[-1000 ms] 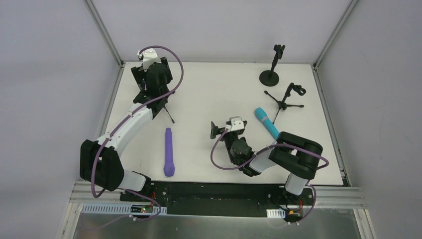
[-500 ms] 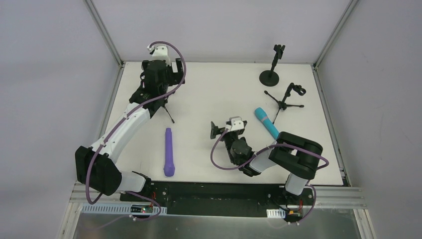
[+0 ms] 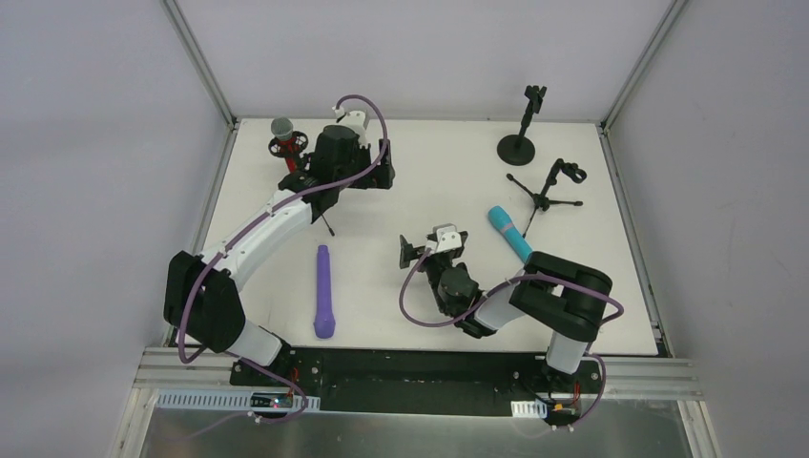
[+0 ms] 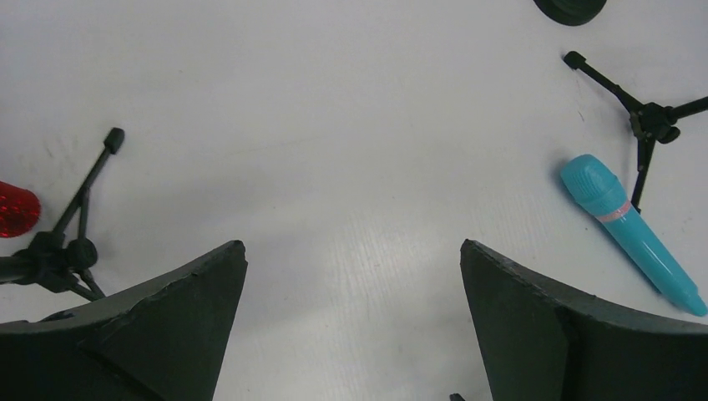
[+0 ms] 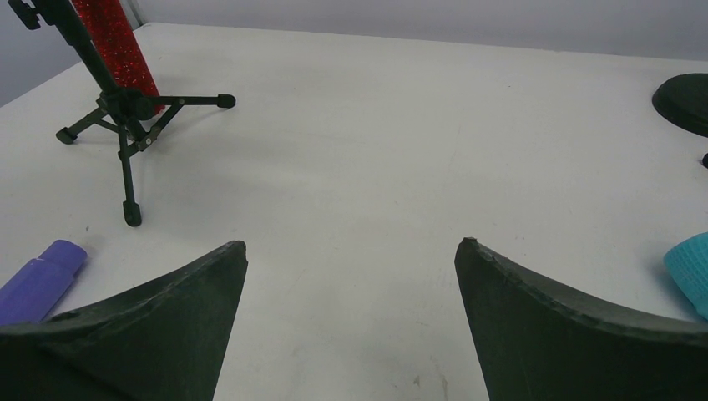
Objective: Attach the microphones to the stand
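One of three is done, I judge: the red microphone (image 5: 113, 42) sits tilted in the clip of the tripod stand (image 5: 125, 109) at the far left corner of the surface (image 3: 439, 181). The purple microphone (image 3: 324, 291) lies flat near the left arm's base, and the cyan microphone (image 3: 511, 237) lies flat just beside a leg of the second tripod stand (image 3: 546, 196). That stand and the round-base stand (image 3: 518, 145) behind it carry nothing. The left tool (image 4: 352, 251) and the right tool (image 5: 351, 244) are both spread wide and hold nothing, so two pick-ups and two placements are left.
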Robot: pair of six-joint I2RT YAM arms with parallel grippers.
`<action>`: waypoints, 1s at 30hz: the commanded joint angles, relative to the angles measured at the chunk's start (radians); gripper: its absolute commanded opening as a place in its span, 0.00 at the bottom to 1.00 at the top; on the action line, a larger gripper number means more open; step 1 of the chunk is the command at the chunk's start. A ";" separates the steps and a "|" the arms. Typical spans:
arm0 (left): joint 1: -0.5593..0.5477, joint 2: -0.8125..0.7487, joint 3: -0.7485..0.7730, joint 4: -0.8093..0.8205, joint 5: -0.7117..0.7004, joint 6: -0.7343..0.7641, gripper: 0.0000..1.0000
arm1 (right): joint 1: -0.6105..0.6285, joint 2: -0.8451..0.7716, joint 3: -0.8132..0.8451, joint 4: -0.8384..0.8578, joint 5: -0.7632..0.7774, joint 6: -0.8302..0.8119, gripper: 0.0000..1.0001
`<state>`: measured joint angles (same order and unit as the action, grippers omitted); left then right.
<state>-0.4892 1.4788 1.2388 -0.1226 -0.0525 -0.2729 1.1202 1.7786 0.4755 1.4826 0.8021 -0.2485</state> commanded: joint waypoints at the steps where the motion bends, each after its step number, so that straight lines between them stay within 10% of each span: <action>1: 0.003 0.012 -0.010 -0.018 0.103 -0.106 0.99 | 0.020 -0.008 0.039 0.041 -0.021 -0.057 0.99; 10: 0.002 0.063 0.007 -0.045 0.135 -0.152 0.99 | 0.022 -0.195 -0.013 -0.070 -0.068 -0.002 0.99; 23: 0.003 0.090 0.041 -0.098 0.118 -0.189 0.99 | -0.163 -0.686 0.145 -1.149 -0.316 0.498 0.99; 30: 0.003 0.061 0.034 -0.100 0.105 -0.187 0.99 | -0.457 -0.818 0.288 -1.537 -0.591 0.621 0.99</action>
<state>-0.4896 1.5841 1.2396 -0.2214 0.0666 -0.4397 0.8062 1.0050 0.6540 0.2344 0.4225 0.2584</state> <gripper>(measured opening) 0.990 0.991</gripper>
